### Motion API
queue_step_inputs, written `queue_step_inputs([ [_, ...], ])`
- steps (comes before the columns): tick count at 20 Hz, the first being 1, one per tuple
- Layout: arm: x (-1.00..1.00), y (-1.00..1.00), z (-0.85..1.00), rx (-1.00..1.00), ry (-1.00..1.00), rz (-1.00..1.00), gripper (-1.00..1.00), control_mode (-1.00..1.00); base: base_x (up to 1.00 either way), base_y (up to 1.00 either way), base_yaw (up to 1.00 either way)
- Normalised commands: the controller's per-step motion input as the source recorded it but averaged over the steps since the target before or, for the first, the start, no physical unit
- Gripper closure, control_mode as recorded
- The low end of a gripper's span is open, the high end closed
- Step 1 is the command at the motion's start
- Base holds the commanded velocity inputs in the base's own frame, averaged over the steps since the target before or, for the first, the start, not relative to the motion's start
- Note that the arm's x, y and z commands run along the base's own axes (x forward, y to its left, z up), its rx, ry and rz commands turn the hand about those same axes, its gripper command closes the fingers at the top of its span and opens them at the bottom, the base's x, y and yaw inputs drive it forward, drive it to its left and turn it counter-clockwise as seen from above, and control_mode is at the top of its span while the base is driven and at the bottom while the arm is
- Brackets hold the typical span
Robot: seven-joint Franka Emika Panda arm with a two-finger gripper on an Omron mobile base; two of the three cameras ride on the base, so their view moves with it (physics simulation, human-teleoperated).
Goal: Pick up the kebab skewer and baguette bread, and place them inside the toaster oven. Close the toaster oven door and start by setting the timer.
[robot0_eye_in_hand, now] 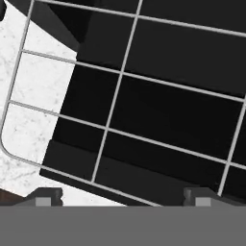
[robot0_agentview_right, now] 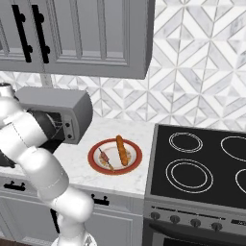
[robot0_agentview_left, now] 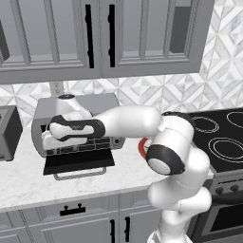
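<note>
- Left base view: the toaster oven (robot0_agentview_left: 76, 124) sits on the pale marble counter (robot0_agentview_left: 28, 182) under grey wall cupboards. Its black glass door (robot0_agentview_left: 78, 160) is dropped flat, with the grey bar handle at the front edge.
- In that view the white arm (robot0_agentview_left: 137, 124) reaches left across the oven mouth and its hand covers the opening. Just right of the oven, only a red sliver of the plate (robot0_agentview_left: 141, 147) peeks out behind the arm.
- Right base view: the whole red-rimmed plate (robot0_agentview_right: 115, 156) shows, on the counter between the oven (robot0_agentview_right: 57, 113) and the black stove top (robot0_agentview_right: 202, 163).
- On the plate lie the golden-brown loaf (robot0_agentview_right: 122, 150) and, just to its left, the thin skewer (robot0_agentview_right: 106, 159) with its reddish chunks. The two lie near each other; whether they touch is unclear.
- Hand view: close above the wire rack (robot0_eye_in_hand: 115, 105), with the dark door (robot0_eye_in_hand: 158, 120) beneath it and a patch of counter (robot0_eye_in_hand: 33, 105) at the left.
- The gripper (robot0_eye_in_hand: 122, 197) shows two small tips standing far apart at the bottom of the hand view, spread wide with nothing between them.
</note>
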Motion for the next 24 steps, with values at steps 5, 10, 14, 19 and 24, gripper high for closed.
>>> queue_step_inputs([
  [5, -0.46, -0.28, 0.17, -0.03, 0.08, 0.00, -1.00, -1.00, 0.00, 0.00, 0.00],
  [10, -0.48, -0.94, 0.57, 0.00, -0.16, -0.03, -1.00, -1.00, 0.00, 0.00, 0.00],
  [14, -0.02, -1.00, 0.16, 0.01, -0.04, -0.08, -1.00, -1.00, 0.00, 0.00, 0.00],
  [19, -0.02, -1.00, 0.00, 0.11, -0.06, -0.03, -1.00, -1.00, 0.00, 0.00, 0.00],
  [24, -0.12, -1.00, 0.00, 0.12, -0.14, 0.00, -1.00, -1.00, 0.00, 0.00, 0.00],
])
